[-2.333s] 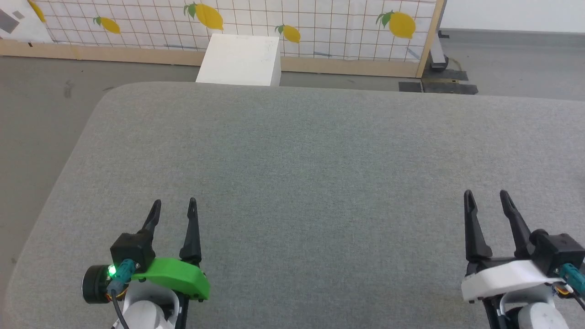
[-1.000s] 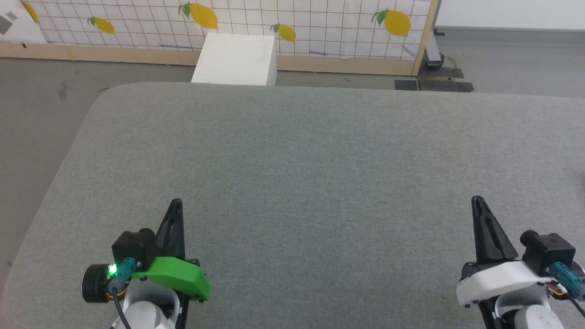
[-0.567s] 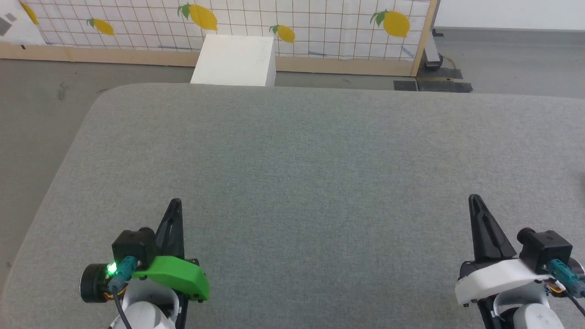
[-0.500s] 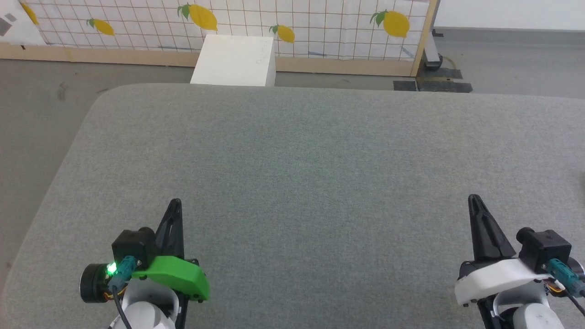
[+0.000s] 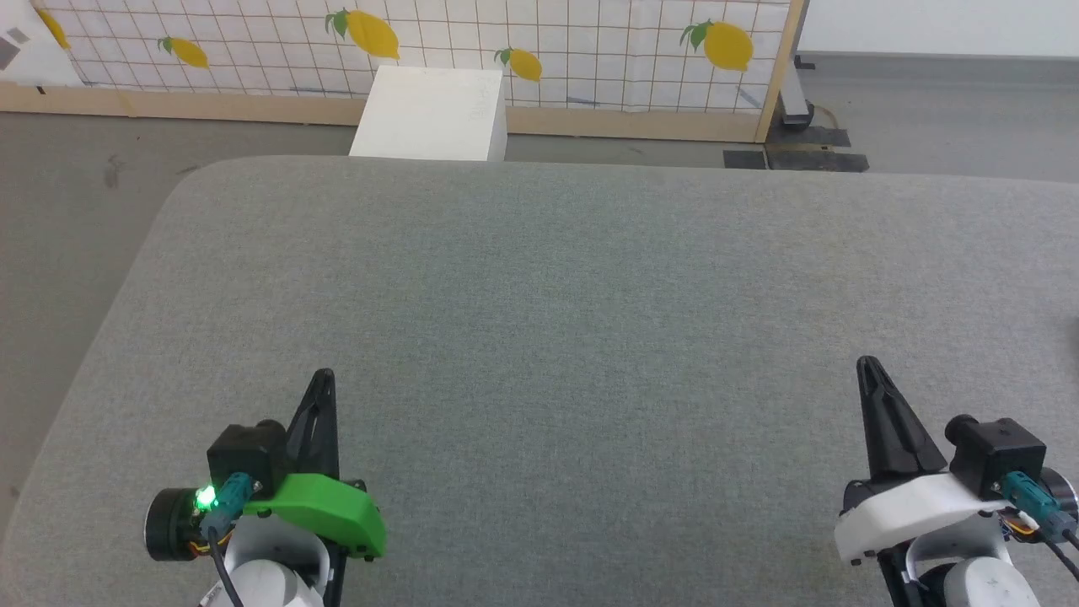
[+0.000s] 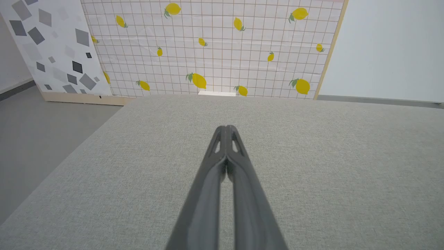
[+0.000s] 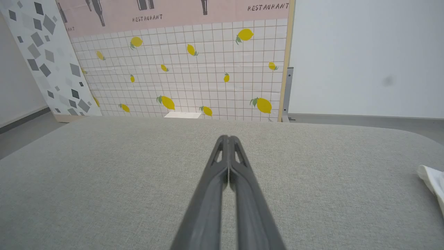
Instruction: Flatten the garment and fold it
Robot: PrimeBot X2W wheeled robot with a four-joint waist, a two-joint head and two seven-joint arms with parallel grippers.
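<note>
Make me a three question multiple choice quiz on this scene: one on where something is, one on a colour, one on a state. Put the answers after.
1. Where does the garment lie?
A. between the two grippers
B. on the white box
C. on the table, off to the right of the right gripper

2. What colour is the cover behind the left gripper?
A. green
B. red
C. blue

3. How do the grippers' jaws stand?
A. both open
B. both shut
C. left open, right shut

Answers:
1 C: a bit of white cloth lies on the grey pad at the right edge of the right wrist view.
2 A: the head view shows it bright green.
3 B: each wrist view shows its jaws pressed together, with nothing between them.
</note>
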